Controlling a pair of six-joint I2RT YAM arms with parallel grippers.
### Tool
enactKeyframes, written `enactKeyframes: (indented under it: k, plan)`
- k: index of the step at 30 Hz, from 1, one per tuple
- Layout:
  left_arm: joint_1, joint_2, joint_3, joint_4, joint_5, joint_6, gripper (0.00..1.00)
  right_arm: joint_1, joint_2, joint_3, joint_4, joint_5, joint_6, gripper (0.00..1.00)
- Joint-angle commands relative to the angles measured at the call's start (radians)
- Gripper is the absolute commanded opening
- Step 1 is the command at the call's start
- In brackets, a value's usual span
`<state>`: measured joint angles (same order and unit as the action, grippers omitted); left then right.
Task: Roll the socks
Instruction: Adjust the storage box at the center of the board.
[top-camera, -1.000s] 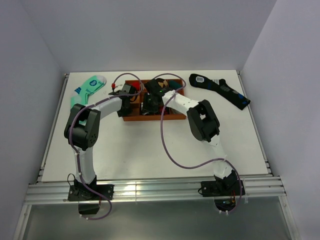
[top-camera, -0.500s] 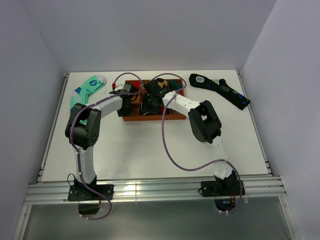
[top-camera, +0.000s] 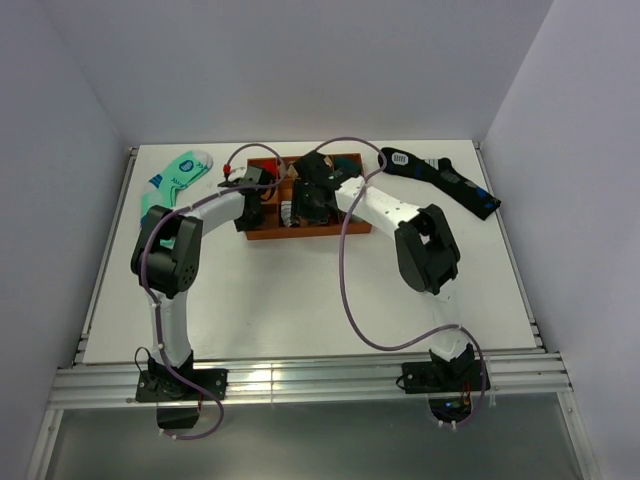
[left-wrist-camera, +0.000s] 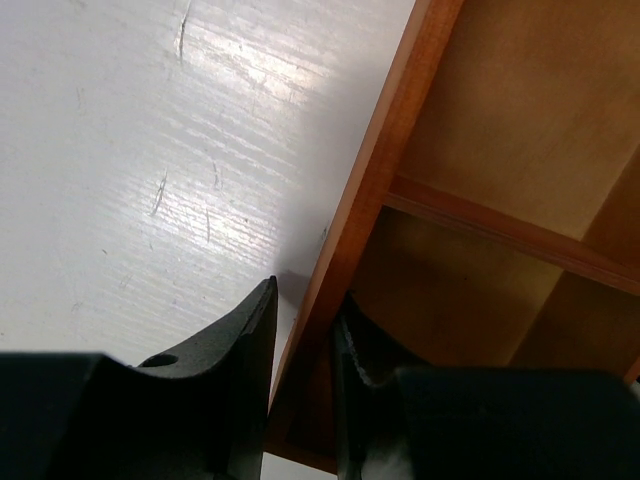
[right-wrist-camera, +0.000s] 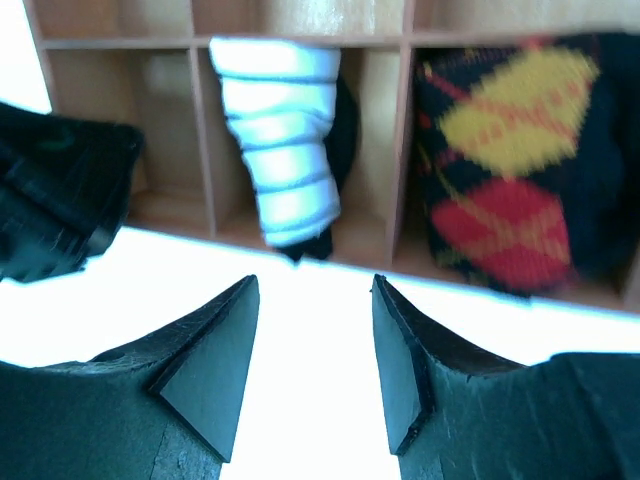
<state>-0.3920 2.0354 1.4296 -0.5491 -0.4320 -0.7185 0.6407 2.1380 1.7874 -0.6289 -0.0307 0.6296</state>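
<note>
Sock (right-wrist-camera: 285, 150) rolled in tray (right-wrist-camera: 400, 150) compartment, right jaws spread, left jaws pinching tray wall

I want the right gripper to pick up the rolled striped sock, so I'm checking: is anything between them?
Nothing visible. The right gripper is open and empty and faces the sock across a strip of bare table. The sock lies rolled in a compartment of the tray.
</note>
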Motion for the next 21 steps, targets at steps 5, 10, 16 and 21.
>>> enactKeyframes:
  k: [5, 10, 16, 21]
  plan:
    - [0.042, 0.051, 0.014, -0.012, -0.037, -0.009, 0.0, -0.006, -0.171, -0.075, 0.031, 0.022, -0.007, 0.59]
    - [0.042, 0.031, 0.034, -0.015, -0.017, 0.001, 0.05, -0.003, -0.217, -0.114, 0.046, 0.018, -0.005, 0.59]
    - [0.042, -0.003, 0.014, 0.026, 0.025, 0.056, 0.0, -0.004, -0.288, -0.186, 0.078, 0.021, -0.004, 0.59]
    - [0.042, -0.017, -0.021, 0.076, 0.047, 0.148, 0.0, -0.004, -0.328, -0.249, 0.101, 0.028, -0.011, 0.59]
